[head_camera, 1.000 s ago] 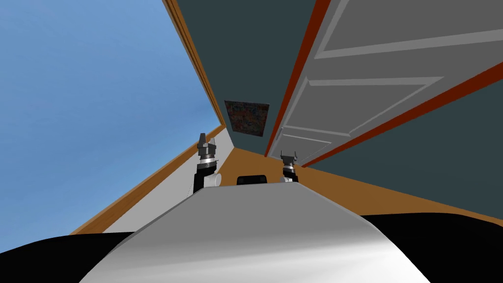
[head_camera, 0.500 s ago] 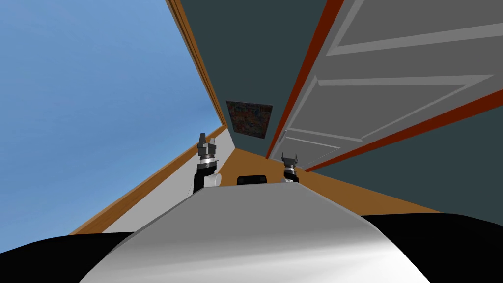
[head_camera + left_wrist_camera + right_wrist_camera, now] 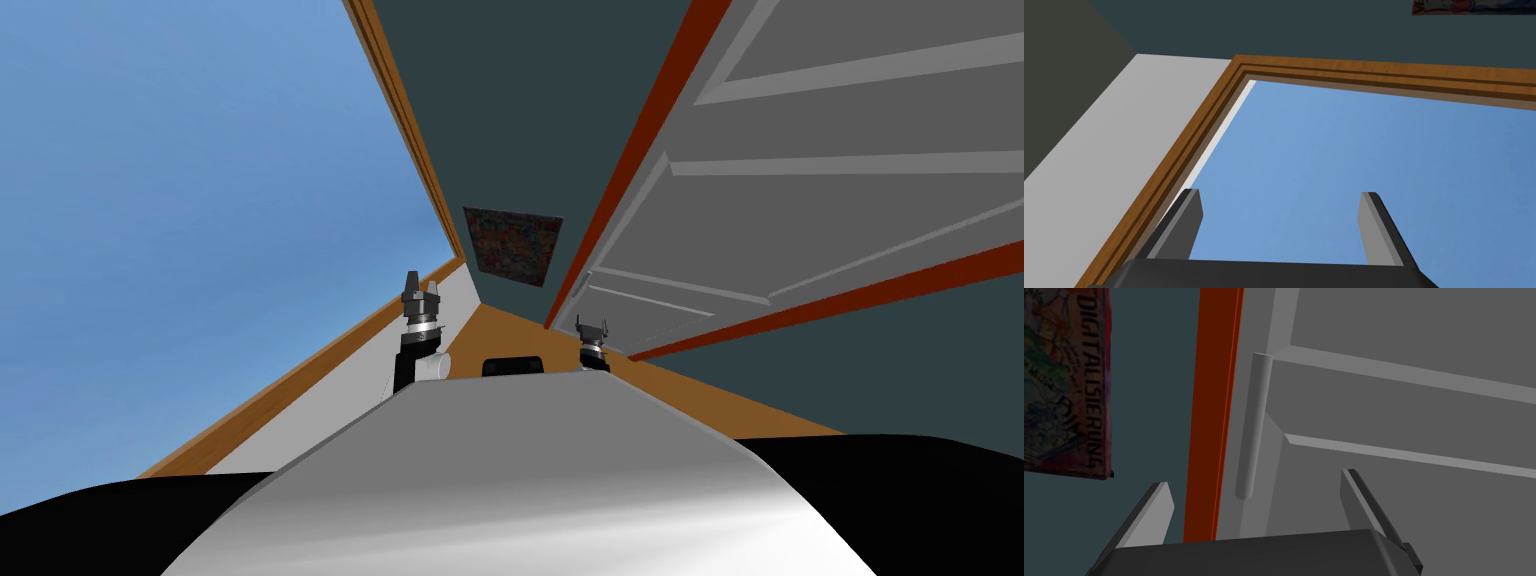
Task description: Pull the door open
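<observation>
Item 1. Door point(image 3: 820, 210): grey, with raised panel mouldings, set within a red frame point(image 3: 1210, 413); it lay to the right front of the robot in the head view

Item 2. Handle point(image 3: 1253, 428): a plain grey round bar, mounted on the door face and running along the door's edge, just beside the red frame

Item 3. Right gripper point(image 3: 1255, 479): at the door, pointed at its handle side; fingers point(image 3: 1358, 498) spread wide, one before the door panel, the other on the far side of the frame from the door; the handle's nearer end lay in line between them, ahead of the tips, with neither finger pressing it; nothing was held

Item 4. Left gripper point(image 3: 421, 285): raised, well apart from the door, on the side beyond the frame; fingers point(image 3: 1374, 225) stood wide apart with nothing between them

Item 5. Poster point(image 3: 1066, 383): multicoloured, with printed lettering, on the dark blue-grey wall point(image 3: 500, 120) beside the door, beyond the red frame
</observation>
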You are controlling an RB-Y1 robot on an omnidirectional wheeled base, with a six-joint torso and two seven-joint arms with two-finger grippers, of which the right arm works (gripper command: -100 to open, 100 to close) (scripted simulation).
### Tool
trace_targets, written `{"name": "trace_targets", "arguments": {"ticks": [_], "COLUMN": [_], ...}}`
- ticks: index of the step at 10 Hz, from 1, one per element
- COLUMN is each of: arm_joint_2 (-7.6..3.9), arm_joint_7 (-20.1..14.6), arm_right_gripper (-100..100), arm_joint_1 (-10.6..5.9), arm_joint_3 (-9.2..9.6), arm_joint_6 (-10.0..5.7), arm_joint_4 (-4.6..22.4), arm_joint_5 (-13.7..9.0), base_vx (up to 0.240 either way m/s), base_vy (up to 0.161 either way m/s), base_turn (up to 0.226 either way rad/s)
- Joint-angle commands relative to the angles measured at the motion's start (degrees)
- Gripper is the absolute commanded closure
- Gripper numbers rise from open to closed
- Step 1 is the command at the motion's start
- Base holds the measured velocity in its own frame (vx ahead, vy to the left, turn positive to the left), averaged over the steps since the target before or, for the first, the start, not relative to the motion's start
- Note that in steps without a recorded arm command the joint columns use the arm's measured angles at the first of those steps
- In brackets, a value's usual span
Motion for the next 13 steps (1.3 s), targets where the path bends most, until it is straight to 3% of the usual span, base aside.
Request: {"name": "trace_targets", "arguments": {"ticks": [1,12,13], "arm_joint_2": [-0.19,-2.12,-2.08], "arm_joint_7": [-1.7,-13.9,-13.2], "arm_right_gripper": [-100,-100,-100], "arm_joint_1": [-0.28,-1.36,-1.41], "arm_joint_3": [0.11,0.65,0.55], "arm_joint_6": [-0.44,-2.75,-2.49], "arm_joint_4": [1.7,12.3,11.7], "arm_joint_5": [-0.9,-8.4,-8.0], "base_vx": [0.121,0.118,0.043], "base_vy": [-0.030,-0.039,-0.020], "base_turn": [0.073,0.083,0.018]}}
